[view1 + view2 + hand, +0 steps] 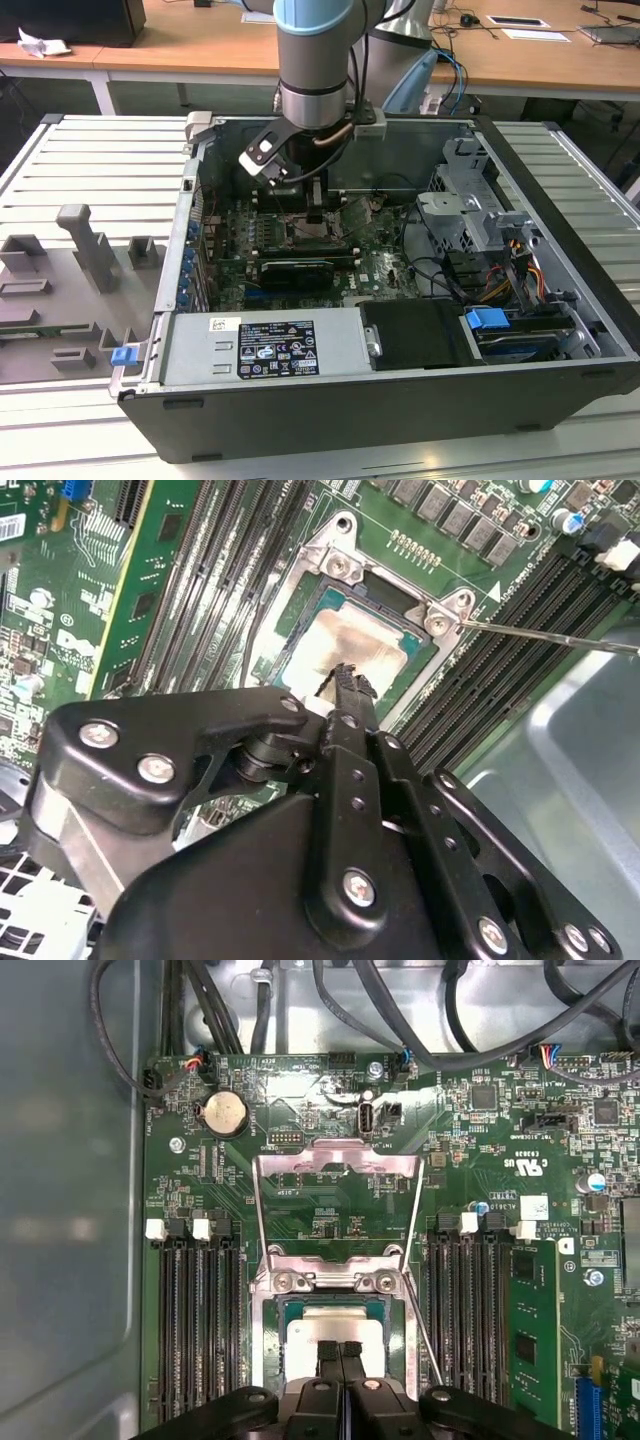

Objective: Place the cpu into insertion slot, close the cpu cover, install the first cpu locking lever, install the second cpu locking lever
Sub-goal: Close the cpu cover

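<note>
cpu point(335, 1328) seated in insertion slot point(264, 1345), closed jaws over its edge

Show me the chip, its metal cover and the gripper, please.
cpu point(335, 1324): first wrist view, its bare silvery top.
cpu cover point(290, 1163): first wrist view, the bar opposite its hinge.
gripper point(341, 1348): first wrist view, midway between its fingertips.

Power-supply label point(275, 348): print illegible.
</note>
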